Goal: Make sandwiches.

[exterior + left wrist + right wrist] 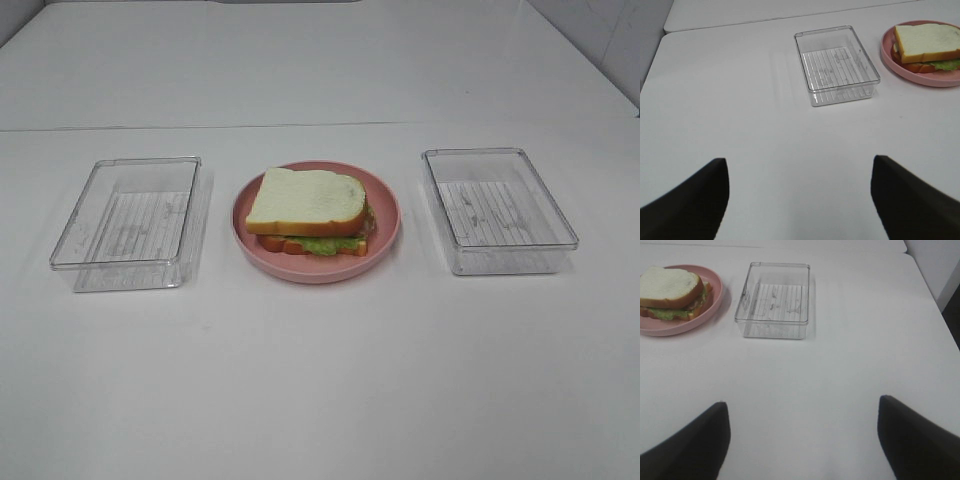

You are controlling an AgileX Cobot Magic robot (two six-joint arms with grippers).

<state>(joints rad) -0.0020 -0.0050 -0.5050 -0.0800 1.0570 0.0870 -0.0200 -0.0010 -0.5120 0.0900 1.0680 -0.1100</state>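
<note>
Sitting assembled on the pink plate mid-bench between two clear trays, the sandwich looks finished, so either gripper, jaws spread wide and empty, could topple the stack with a careless nudge.

Count: one stacked toy sandwich with white bread and green lettuce. One round pink plate. Two clear rectangular plastic trays, left and right.

White table — pink plate centred, clear tray left, second clear tray right
</note>
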